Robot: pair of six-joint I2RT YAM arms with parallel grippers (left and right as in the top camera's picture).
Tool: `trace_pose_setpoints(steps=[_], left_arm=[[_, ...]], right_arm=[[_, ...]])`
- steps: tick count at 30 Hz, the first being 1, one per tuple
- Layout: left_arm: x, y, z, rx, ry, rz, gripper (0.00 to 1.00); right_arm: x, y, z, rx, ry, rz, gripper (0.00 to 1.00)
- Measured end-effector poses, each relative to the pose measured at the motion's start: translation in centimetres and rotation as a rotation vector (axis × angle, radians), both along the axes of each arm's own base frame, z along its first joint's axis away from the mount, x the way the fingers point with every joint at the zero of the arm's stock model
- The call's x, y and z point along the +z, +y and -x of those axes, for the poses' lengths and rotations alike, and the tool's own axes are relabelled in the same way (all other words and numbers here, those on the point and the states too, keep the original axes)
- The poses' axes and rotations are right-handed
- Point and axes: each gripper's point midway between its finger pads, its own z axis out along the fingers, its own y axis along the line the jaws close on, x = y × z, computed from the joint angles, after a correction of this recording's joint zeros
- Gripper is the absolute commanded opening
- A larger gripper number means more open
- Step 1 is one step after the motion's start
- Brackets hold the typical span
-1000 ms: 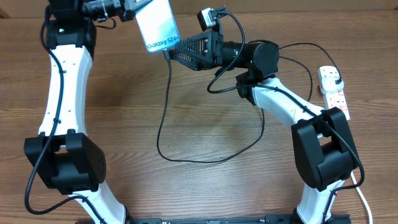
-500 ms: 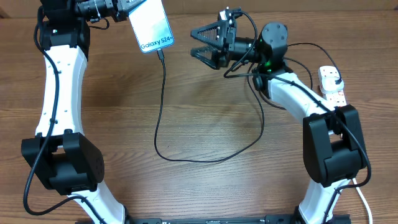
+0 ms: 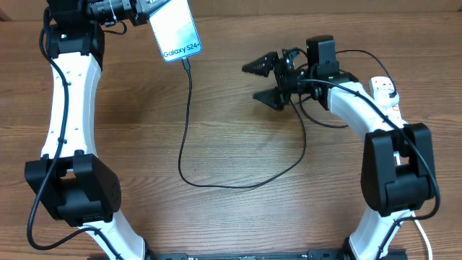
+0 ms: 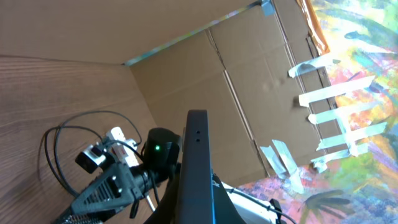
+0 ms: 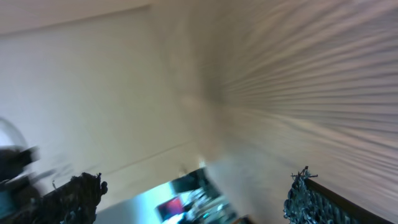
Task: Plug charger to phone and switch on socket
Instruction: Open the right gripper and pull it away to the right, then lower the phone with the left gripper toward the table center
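My left gripper (image 3: 148, 9) at the top left is shut on the phone (image 3: 176, 29), held up above the table with its bright screen facing the overhead camera. In the left wrist view the phone (image 4: 198, 171) shows edge-on between the jaws. The charger cable (image 3: 184, 137) hangs from the phone's lower edge, its tip (image 3: 186, 63) at the port, loops over the table and runs right toward the socket (image 3: 387, 100), where a plug (image 3: 385, 87) sits. My right gripper (image 3: 261, 81) is open and empty, right of the phone, pointing left. Its view is blurred; the fingertips (image 5: 193, 193) stand wide apart.
The wooden table (image 3: 238, 217) carries the cable loop in its middle. A cardboard wall (image 4: 249, 81) with tape strips stands behind the table. The power strip's white cord (image 3: 421, 227) trails down the right edge.
My right gripper swung back from the phone's lower edge to the right and down. The left arm shifted the phone slightly left, then held still.
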Motion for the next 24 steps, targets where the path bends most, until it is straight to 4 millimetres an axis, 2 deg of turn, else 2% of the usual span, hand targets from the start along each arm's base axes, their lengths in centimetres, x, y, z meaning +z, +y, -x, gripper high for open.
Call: trace_pose_setpoints(steps=[3,7,15,19,24], left_arm=[[-0.4,0.0,0.0,0.0,0.016,-0.003,0.04],[-2.1,-0.3,0.3,-0.007,0.09,-0.011,0.04],[-7.6,-1.9,1.6,0.011,0.245,-0.103,0.04],[-10.7,-2.7,2.4,0.039,0.288,-0.217,0.04],[-14.5,-3.7,3.2,0.078,0.321,-0.407,0.04]], right_arm=[[-0.7,-1.3,1.0,-0.011,-0.001,0.107,0.97],[0.4,-3.0,1.7,-0.037,-0.062,0.225,0.96],[5.0,-6.6,3.2,-0.141,-0.185,0.429,0.97],[7.7,-8.0,4.2,-0.183,-0.264,0.494,0.97],[10.2,-9.2,5.5,-0.214,-0.335,0.54,0.97]])
